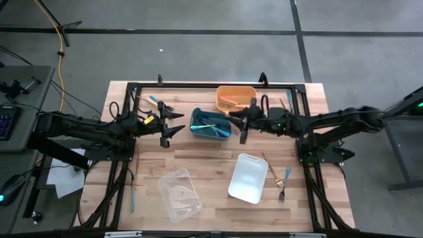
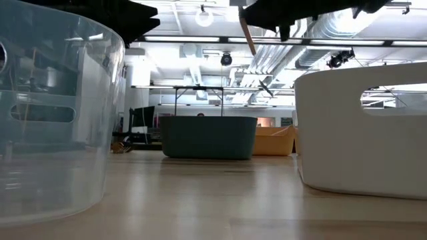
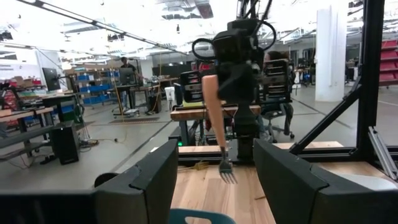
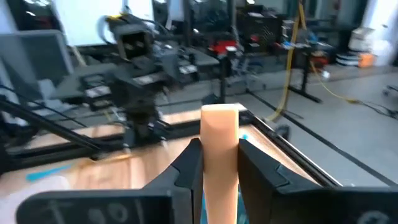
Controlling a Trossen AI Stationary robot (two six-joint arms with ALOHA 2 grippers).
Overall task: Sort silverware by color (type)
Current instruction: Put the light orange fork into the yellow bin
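Salmon-orange fork (image 3: 214, 122) pinched between closed fingers of right gripper (image 4: 214, 163), raised above table, tines down, between teal bin (image 1: 210, 123) and orange bin (image 1: 236, 98). Left gripper (image 1: 173, 123) hovers beside teal bin, fingers spread open, empty. Teal fork (image 1: 285, 184) lies near white bin (image 1: 248, 177); clear bin (image 1: 179, 194) at front.
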